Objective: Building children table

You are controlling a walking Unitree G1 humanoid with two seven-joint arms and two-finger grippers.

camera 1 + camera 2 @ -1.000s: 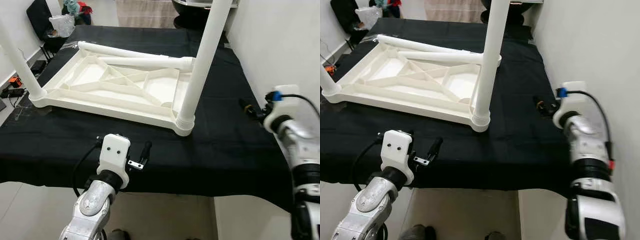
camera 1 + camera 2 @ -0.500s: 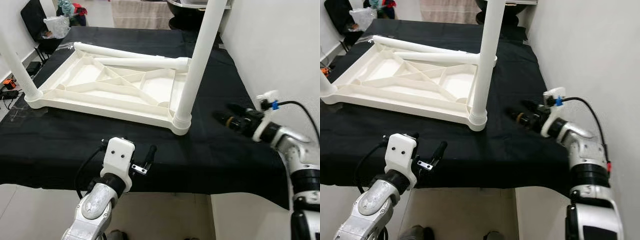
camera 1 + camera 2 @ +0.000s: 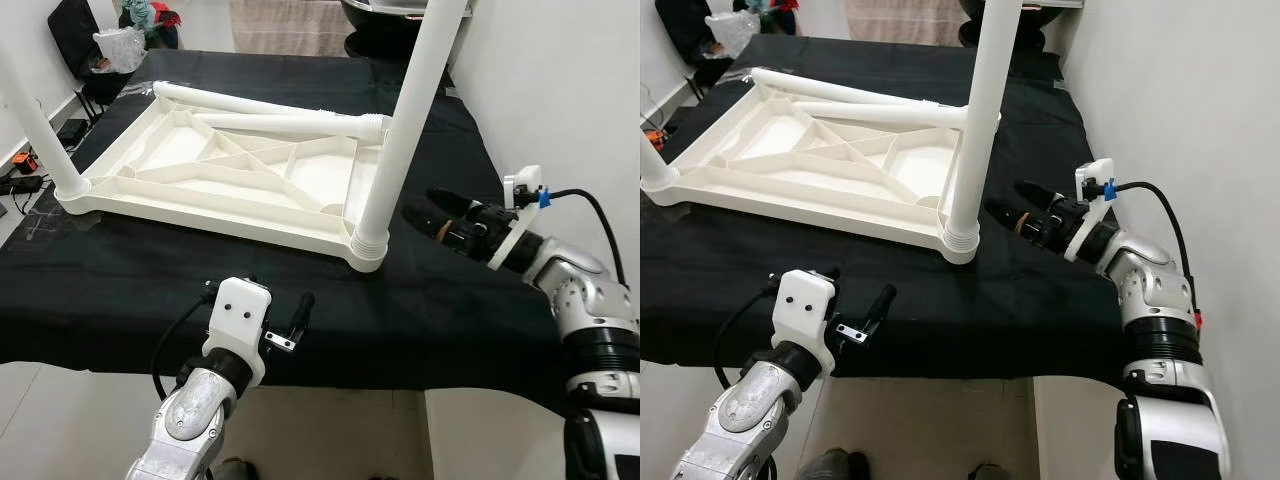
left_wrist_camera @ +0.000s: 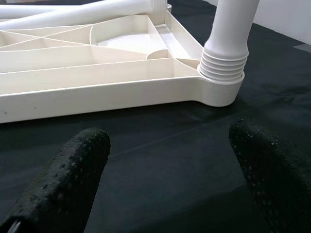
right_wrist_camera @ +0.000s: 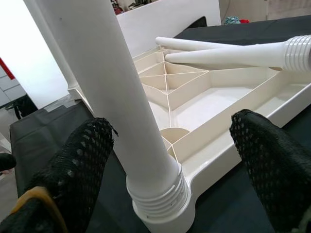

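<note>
The white children's table top lies upside down on a black cloth. One white leg stands screwed into its near right corner and another into its near left corner. Two loose legs lie across the far side of the top. My right gripper is open and hovers just right of the near right leg's base, pointing at it; in the right wrist view that leg rises ahead of the spread fingers. My left gripper is open and low at the cloth's front edge, facing the same corner.
A white wall runs close along the right side. At the far left a dark chair with a plastic bag stands, with cables and a small orange item on the floor. The cloth's front edge hangs down short of the floor.
My right arm has swung in from the right wall side toward the near right leg, its gripper now pointing at the leg's base. The left arm has barely shifted.
</note>
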